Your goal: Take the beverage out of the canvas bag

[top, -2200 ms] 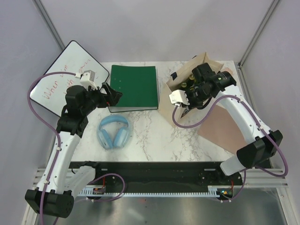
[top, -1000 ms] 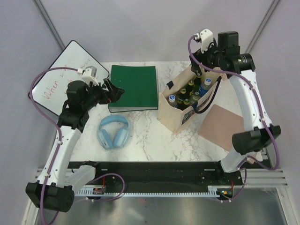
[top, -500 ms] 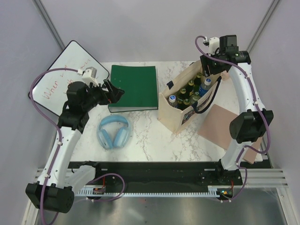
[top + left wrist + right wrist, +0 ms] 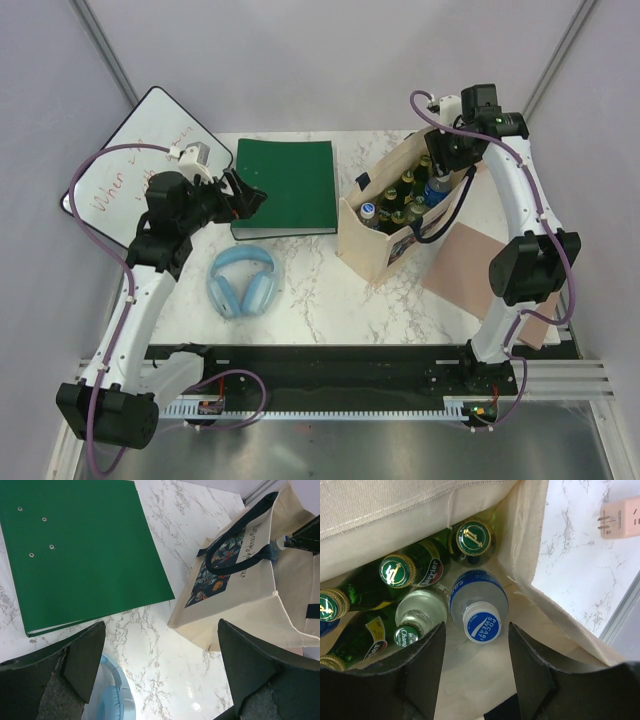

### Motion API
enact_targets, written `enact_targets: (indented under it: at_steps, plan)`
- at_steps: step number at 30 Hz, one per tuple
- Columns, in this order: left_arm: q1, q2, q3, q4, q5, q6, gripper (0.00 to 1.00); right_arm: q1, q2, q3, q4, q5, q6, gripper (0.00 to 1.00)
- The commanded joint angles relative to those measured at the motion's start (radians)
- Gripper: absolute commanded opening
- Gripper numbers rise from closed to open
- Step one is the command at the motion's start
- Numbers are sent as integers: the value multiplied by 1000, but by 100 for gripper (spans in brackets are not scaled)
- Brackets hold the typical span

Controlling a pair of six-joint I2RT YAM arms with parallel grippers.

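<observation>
The beige canvas bag [image 4: 385, 235] stands upright at the table's right, its black handles and dark print panel [image 4: 215, 575] showing in the left wrist view. Inside are several bottles. A clear beverage bottle with a blue label and blue-and-white cap [image 4: 481, 621] stands at the bag's right end [image 4: 435, 188]. My right gripper [image 4: 476, 626] hangs over the bag's mouth [image 4: 443, 160], open, one finger on each side of that cap and touching nothing. My left gripper [image 4: 161, 625] is open above the table, left of the bag [image 4: 245, 197].
Green glass bottles [image 4: 400, 572] crowd the bag's inside beside the blue-capped one. A green binder [image 4: 285, 187] lies at the table's middle, blue headphones [image 4: 243, 280] in front of it, a whiteboard [image 4: 130, 165] at the far left, a brown sheet [image 4: 470, 270] right of the bag.
My right gripper has moved across the bag to its right end, and its jaws have opened and are now closing round the blue cap. The left arm has not moved.
</observation>
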Motion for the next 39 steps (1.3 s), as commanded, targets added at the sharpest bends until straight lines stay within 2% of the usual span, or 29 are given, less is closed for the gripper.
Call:
enact_targets:
  at_steps: [1, 10, 13, 16, 17, 18, 19, 22, 29, 34, 39]
  plan:
    - [1, -13, 6, 43, 34, -30, 100, 2, 24, -13, -38, 12, -14, 59]
    - [-1, -16, 3, 43, 32, -33, 100, 2, 79, 19, -48, 23, -23, 58]
    - [-1, -21, 2, 43, 32, -35, 100, 2, 102, 45, -50, 27, -26, 53]
    - [1, -22, -3, 41, 31, -36, 100, 2, 110, 53, -54, 21, -35, 36]
    - [1, -25, -3, 43, 32, -36, 100, 2, 105, 56, -54, 15, -38, 25]
    - [-1, -25, -3, 43, 31, -38, 100, 1, 101, 59, -54, 11, -49, 21]
    - [-1, -25, -3, 43, 31, -40, 100, 2, 88, 73, -56, 8, -55, 11]
    - [-1, -21, 5, 43, 35, -41, 100, 1, 58, 127, -68, 1, -87, 1]
    - [-1, 2, 25, 50, 54, -47, 100, -18, -39, 263, -76, -51, -147, 0]
    - [-1, 15, 29, 64, 74, -59, 100, -42, -65, 419, -74, -103, -115, 0]
    - [-1, 16, 25, 76, 84, -66, 100, -65, -108, 483, -10, -120, -70, 0]
